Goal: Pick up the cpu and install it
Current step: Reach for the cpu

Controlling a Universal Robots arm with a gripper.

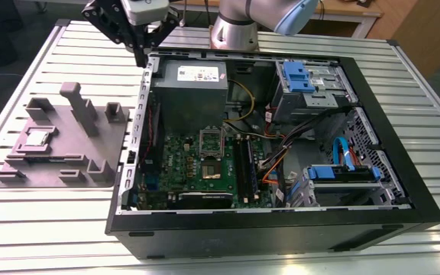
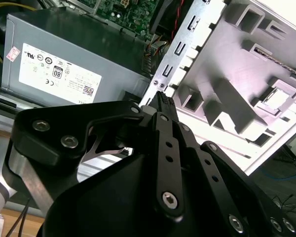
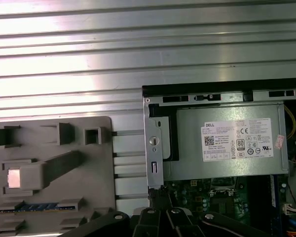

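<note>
In the exterior view the hand (image 1: 140,57), fingers pressed together and empty, hangs over the case's (image 1: 281,235) corner, while the cpu (image 1: 36,138) lies in the grey tray (image 1: 75,150) on the counter (image 1: 52,229). In the second wrist view the cpu (image 2: 275,98) sits in its tray pocket, and in the first wrist view the cpu (image 3: 15,177) lies well apart from the hand (image 3: 160,197)

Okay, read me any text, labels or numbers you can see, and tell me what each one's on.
White label on the grey power supply box: "DELL", "80", marks and a square code, with fine print too small to quote.
Small pink sticker beside it: unreadable.
On the cpu: no legible marking.
</note>
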